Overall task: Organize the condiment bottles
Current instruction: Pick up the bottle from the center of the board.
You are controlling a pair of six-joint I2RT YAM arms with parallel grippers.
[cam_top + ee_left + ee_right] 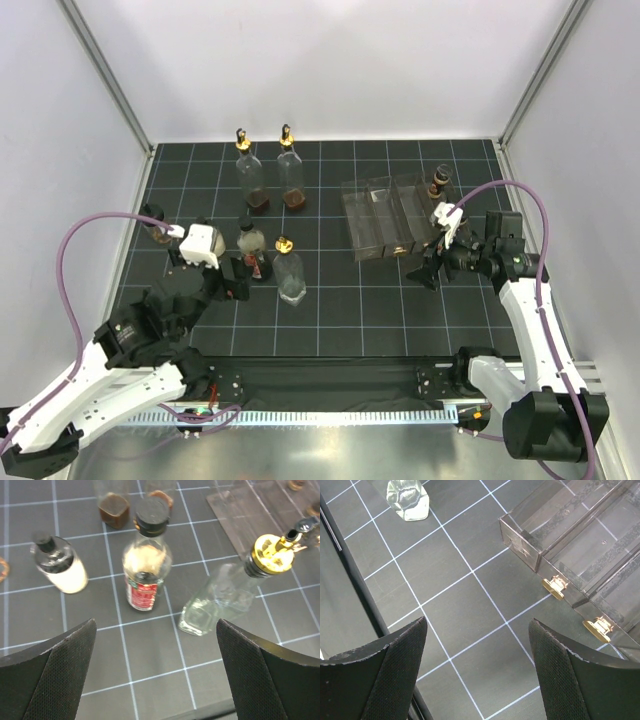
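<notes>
Two tall clear bottles with gold pourers (pixel 250 175) (pixel 291 170) stand at the back. A third clear gold-topped bottle (pixel 289 272) (pixel 225 597) stands mid-table; its base also shows in the right wrist view (pixel 410 497). A black-capped bottle with a red label (pixel 146 565) and a small black-capped bottle of white contents (pixel 60 567) stand just ahead of my left gripper (pixel 240 272) (pixel 156 625), which is open and empty. A small dark bottle (pixel 438 182) stands in the rack's far right end, another (pixel 155 222) at the far left. My right gripper (pixel 428 272) (pixel 477 622) is open and empty, in front of the rack.
The clear plastic divided rack (pixel 385 215) (pixel 580 540) lies right of centre, with a small dark bottle inside. White walls close in the table on three sides. Purple cables loop off both arms.
</notes>
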